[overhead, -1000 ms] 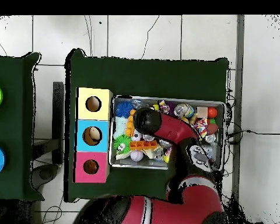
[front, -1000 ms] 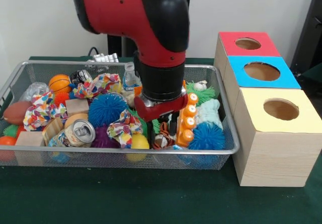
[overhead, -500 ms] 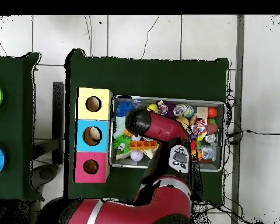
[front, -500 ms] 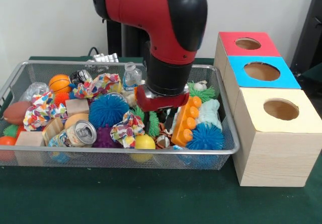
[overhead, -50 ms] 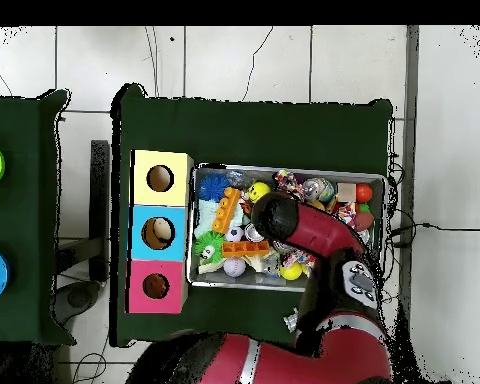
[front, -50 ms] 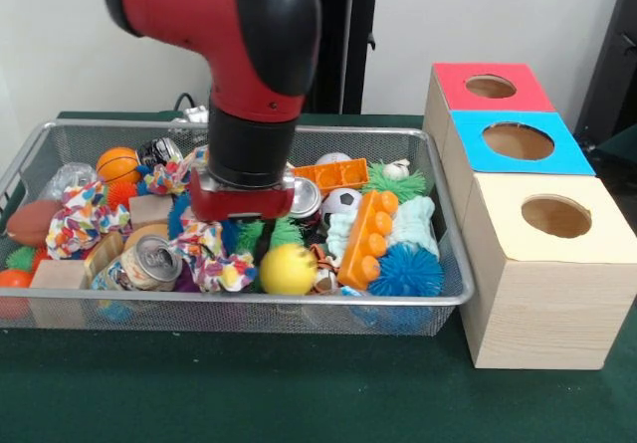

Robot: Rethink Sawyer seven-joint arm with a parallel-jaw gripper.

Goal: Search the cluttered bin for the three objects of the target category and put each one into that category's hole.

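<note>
Arm slid across wire bin [front, -50 ms: 438,299] from orange block [front, -50 ms: 363,239] side, gripper [front, -50 ms: 242,226] now low in clutter by yellow ball [front, -50 ms: 288,269], prob. rummaging; finger state can't tell, target unclear.

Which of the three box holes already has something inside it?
The blue box's middle hole: a pale object shows inside, while the yellow hole and red hole look dark and empty.

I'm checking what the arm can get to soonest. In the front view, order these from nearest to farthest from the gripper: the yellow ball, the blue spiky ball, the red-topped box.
1. yellow ball: in the bin just beside the gripper, toward the boxes.
2. blue spiky ball: at the bin's front corner by the boxes.
3. red-topped box: outside the bin, at the far end of the row.
</note>
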